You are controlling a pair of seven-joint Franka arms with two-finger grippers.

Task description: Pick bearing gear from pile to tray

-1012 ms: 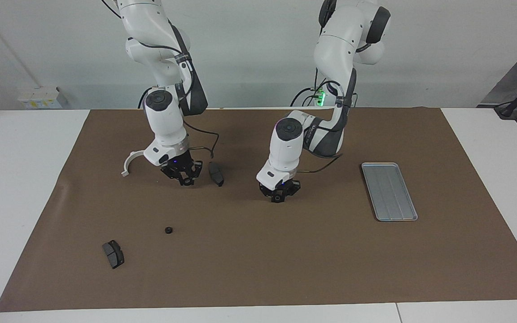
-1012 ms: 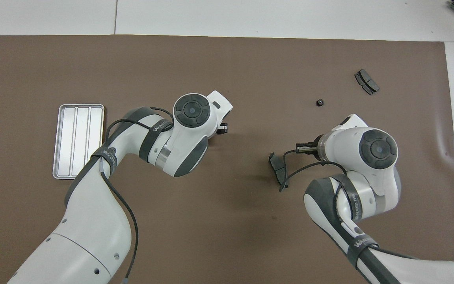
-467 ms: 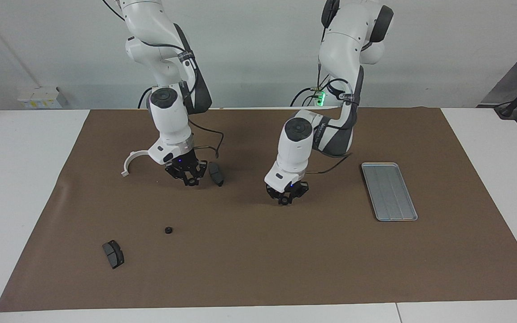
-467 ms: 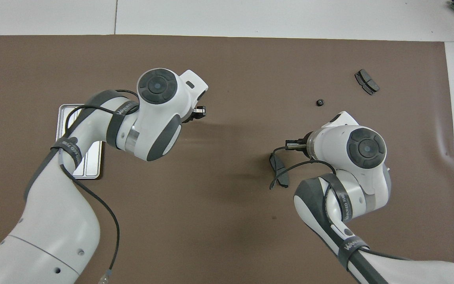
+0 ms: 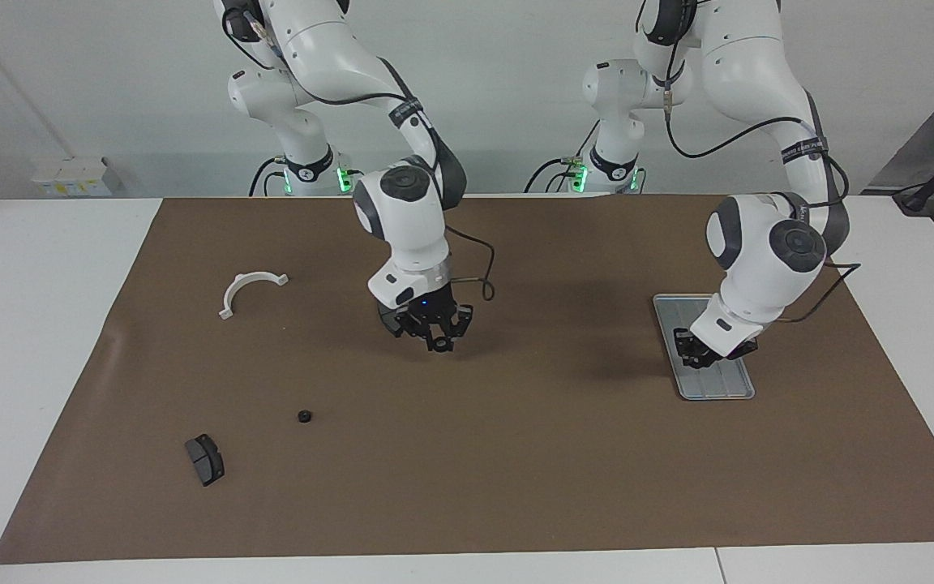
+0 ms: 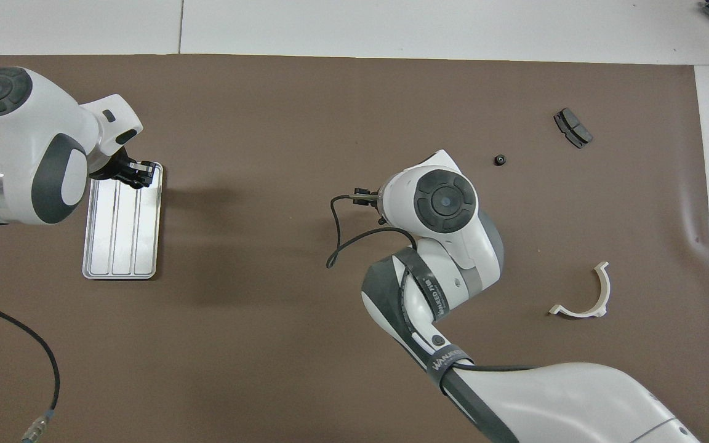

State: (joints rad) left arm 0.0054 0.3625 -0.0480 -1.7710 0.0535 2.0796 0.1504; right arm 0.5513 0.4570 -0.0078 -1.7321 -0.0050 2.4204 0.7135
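The white bracket (image 5: 250, 289) lies nearest the robots, toward the right arm's end of the mat. The right gripper (image 5: 438, 344) hangs over bare mat mid-table, and the left gripper (image 5: 692, 357) over the tray (image 5: 739, 389); I cannot tell whether either is clenched or grasping anything. Farther out lie one small black gear (image 5: 303, 417), then a dark pad (image 5: 205, 459).

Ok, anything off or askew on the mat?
Nothing stands out. The tray lies flat and square to the mat under the left gripper. One gear, a pad and the white bracket lie apart toward the right arm's end. The right gripper hangs over mid-mat.
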